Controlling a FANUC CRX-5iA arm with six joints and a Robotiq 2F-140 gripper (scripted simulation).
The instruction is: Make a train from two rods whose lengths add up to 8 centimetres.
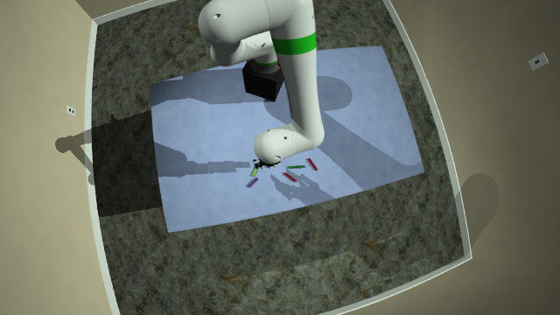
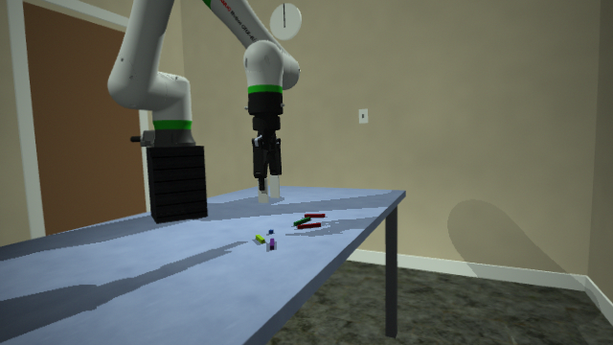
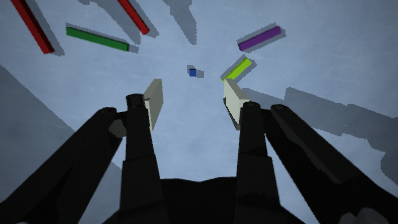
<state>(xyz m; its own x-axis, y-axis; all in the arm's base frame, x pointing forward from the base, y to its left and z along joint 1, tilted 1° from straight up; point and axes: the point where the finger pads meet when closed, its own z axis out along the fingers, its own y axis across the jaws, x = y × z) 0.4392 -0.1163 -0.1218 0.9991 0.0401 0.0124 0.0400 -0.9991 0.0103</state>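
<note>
Probably light, rigid and easily knocked, the tiny blue rod [image 3: 192,72] needs centred pinching by the half-open, empty end effector [image 3: 194,102] above the bench [image 2: 335,201].

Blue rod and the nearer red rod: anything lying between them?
No. In the wrist view, only bare table surface and shadow separate the blue rod from the red rod; the green rod lies off to the side.

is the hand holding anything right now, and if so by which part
Nothing is held. The hand is open, its pale fingertips apart above the table, and the small blue cube-like rod lies free on the light blue table top beyond them.
</note>
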